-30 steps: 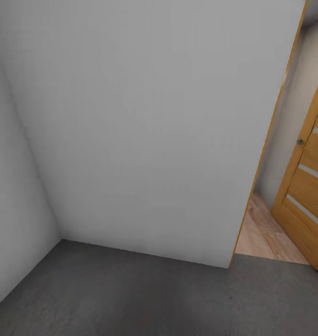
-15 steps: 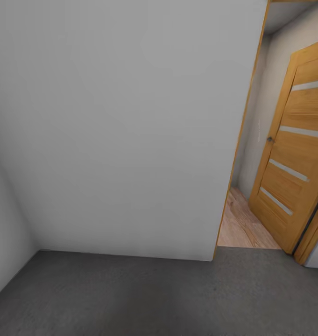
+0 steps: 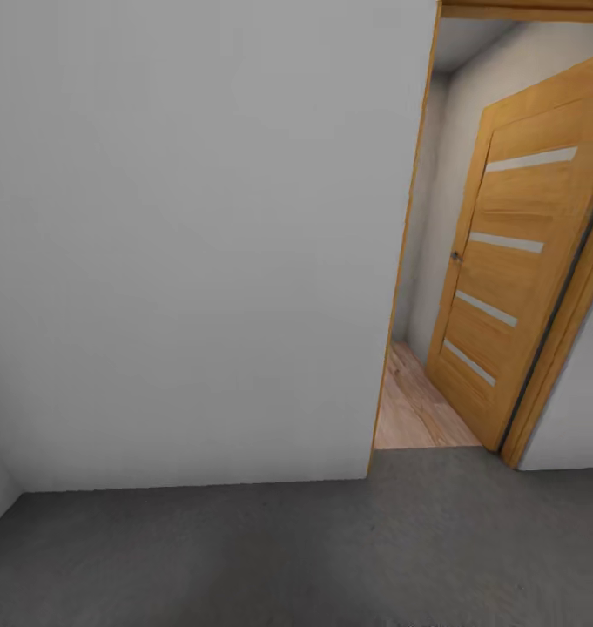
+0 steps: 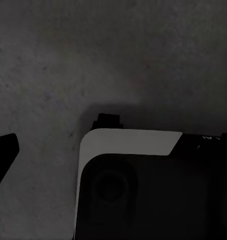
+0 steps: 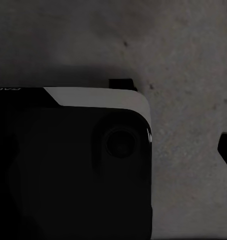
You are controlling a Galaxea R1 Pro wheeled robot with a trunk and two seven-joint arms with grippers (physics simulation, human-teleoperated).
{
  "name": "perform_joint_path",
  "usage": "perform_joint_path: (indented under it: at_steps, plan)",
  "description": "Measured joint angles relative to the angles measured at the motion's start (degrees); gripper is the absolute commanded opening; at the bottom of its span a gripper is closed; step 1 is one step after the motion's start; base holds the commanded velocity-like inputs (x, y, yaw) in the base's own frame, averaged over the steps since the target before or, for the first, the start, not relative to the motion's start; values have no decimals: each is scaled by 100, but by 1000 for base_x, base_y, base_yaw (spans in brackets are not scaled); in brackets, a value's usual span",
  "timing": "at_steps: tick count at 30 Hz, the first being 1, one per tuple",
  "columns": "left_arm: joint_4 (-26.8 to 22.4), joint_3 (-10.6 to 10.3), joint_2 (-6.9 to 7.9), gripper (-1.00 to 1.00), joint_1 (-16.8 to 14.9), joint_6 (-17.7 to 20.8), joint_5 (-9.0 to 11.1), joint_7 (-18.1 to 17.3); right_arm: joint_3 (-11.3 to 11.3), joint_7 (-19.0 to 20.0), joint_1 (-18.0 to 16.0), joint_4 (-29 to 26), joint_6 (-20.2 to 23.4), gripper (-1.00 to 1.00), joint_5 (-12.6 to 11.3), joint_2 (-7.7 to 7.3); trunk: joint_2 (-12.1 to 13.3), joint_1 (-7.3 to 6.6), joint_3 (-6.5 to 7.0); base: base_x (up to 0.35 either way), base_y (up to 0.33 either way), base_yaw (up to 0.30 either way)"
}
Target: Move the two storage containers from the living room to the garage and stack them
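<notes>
Garage corner by an open doorway, grey wall (image 3: 200,244) meeting the concrete floor (image 3: 331,549).
Wooden door (image 3: 505,287) stands ajar onto light plank flooring; both wrist views face the robot's base (image 4: 143,190) over concrete, jaw state impossible to tell.

Wall (image 3: 192,244) — plain grey-white. Floor (image 3: 331,549) — dark grey, speckled. Door (image 3: 505,279) — honey-orange wood with four pale horizontal stripes. Past the doorway, light wood planks (image 3: 418,418). Robot base (image 4: 128,145): black, white-edged.
</notes>
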Motion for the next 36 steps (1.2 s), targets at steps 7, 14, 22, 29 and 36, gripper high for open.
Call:
perform_joint_path:
  at_steps: [7, 14, 22, 29, 36]
  plan:
    - [0, 0, 0, 100, 0, 0, 0, 0, 0, 0, 0, 0, -1, 100, 0, 0, 0, 0, 0, 0, 0, -258]
    - [0, 0, 0, 100, 0, 0, 0, 0, 1, 0, 0, 0, 0, 100, 3, 0, 0, 0, 0, 0, 0, -258]
    - [0, 0, 0, 100, 0, 0, 0, 0, 0, 0, 0, 0, -2, 100, 2, 0, 0, 0, 0, 0, 0, -258]
    - [0, 0, 0, 100, 0, 0, 0, 0, 0, 0, 0, 0, 1, 100, 1, 0, 0, 0, 0, 0, 0, -258]
    - [0, 0, 0, 100, 0, 0, 0, 0, 1, 0, 0, 0, -3, 100, 1, 0, 0, 0, 0, 0, 0, -258]
